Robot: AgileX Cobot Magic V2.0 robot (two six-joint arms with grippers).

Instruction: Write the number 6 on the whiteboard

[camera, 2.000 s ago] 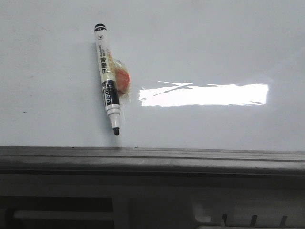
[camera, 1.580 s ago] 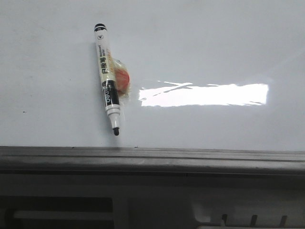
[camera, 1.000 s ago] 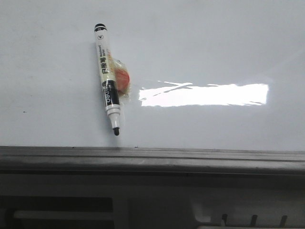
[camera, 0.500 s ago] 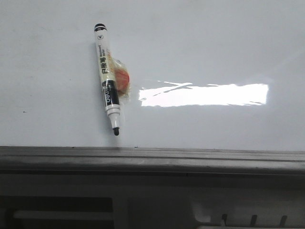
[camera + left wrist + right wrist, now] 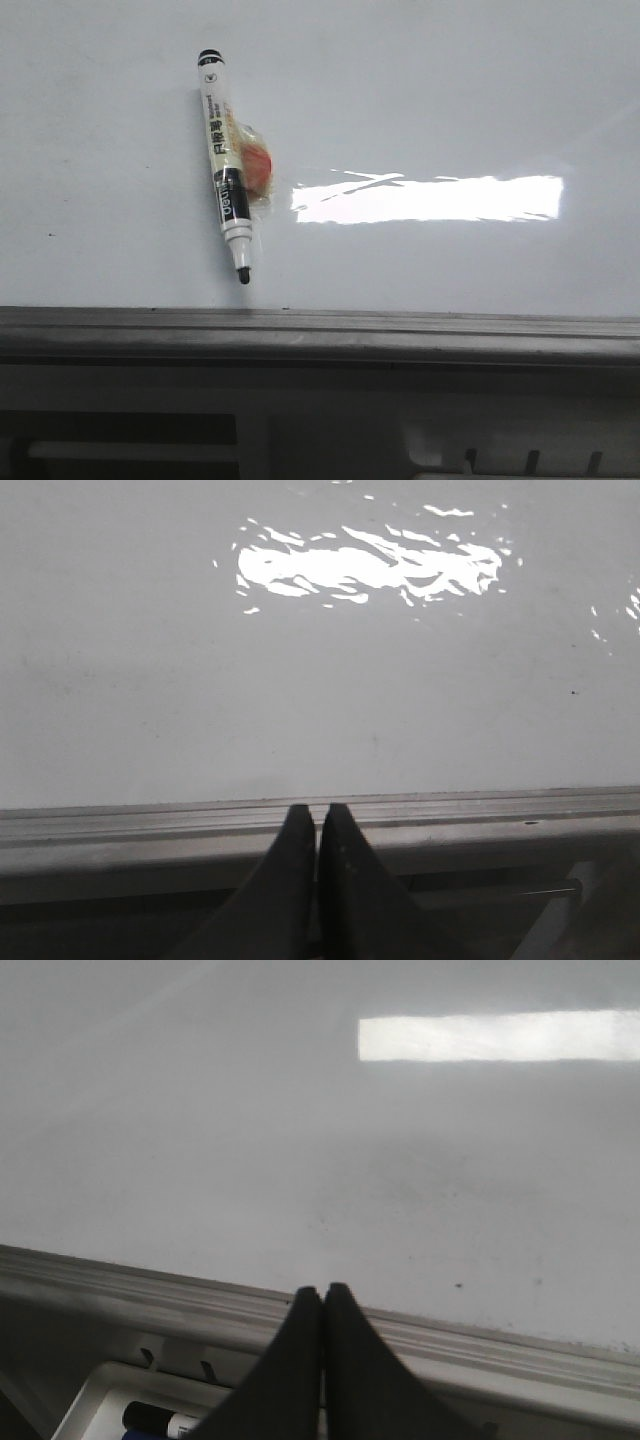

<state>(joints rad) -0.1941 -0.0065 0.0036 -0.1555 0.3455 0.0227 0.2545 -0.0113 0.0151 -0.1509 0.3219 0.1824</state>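
The whiteboard point(image 5: 430, 110) fills most of the front view, lying flat with its grey frame point(image 5: 320, 335) along the near edge. No drawn stroke shows on it in any view. A bright rectangular glare point(image 5: 430, 198) sits right of centre on the glossy surface.

A marker point(image 5: 224, 165) lies on the board left of the glare, uncapped, its black tip point(image 5: 243, 275) pointing toward the near frame and its black end away. Touching its right side is a small orange object in clear wrap point(image 5: 258, 170); what it is cannot be told.

The left gripper point(image 5: 318, 825) has its jaws pressed together on nothing, its tips over the frame point(image 5: 320, 815) at the board's edge point(image 5: 320, 680). The right gripper point(image 5: 322, 1305) is likewise closed and empty, also above the frame point(image 5: 480, 1345). Beside its fingers, a white tray point(image 5: 110, 1405) under the frame holds another marker point(image 5: 165, 1422).
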